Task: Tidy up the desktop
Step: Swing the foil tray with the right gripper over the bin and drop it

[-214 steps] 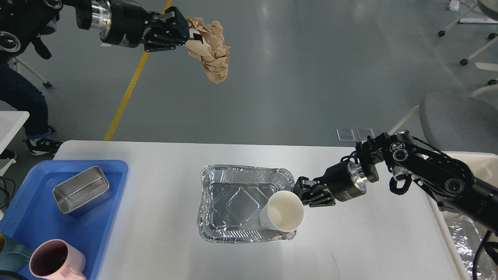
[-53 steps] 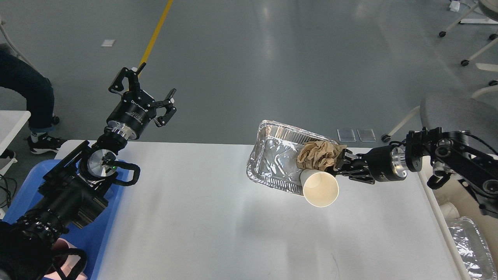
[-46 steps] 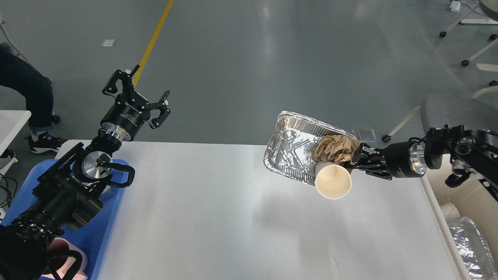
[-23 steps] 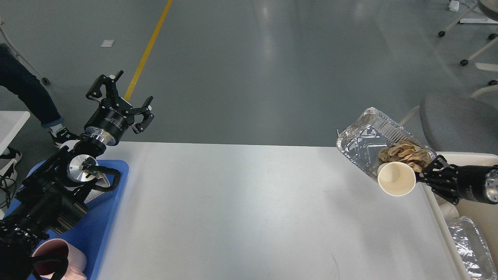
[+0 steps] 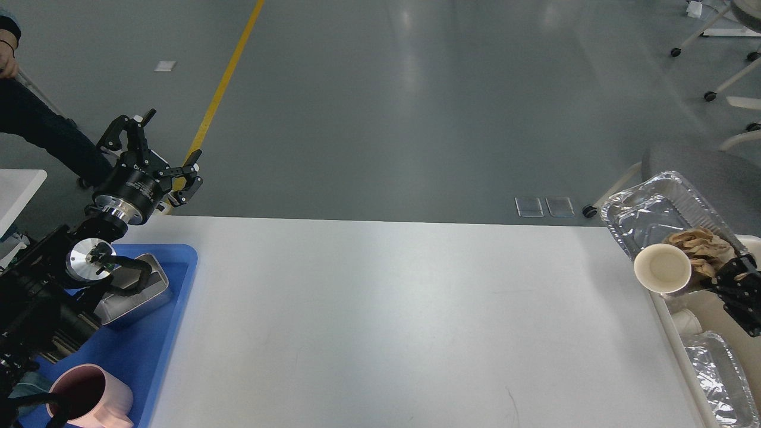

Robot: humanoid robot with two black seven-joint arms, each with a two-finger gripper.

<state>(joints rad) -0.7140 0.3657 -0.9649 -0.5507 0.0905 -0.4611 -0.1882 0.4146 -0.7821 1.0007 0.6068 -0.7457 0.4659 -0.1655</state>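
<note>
While clamped on the foil tray (image 5: 648, 217), right gripper (image 5: 728, 278); left gripper (image 5: 156, 148) jaws wide, empty.

You've got just the one view here, the head camera, sitting high at the near edge and looking forward and down. The desktop (image 5: 380, 321) fills your lower half, its far edge running straight across mid-picture, grey floor (image 5: 416, 101) beyond it. Your left arm (image 5: 59, 279) comes in from the left edge; the blue tray (image 5: 172, 297) is cut off by the near-left corner, the beige bin (image 5: 719, 309) by the right edge. It's a medium-close look, the table's near edge out of shot.
</note>
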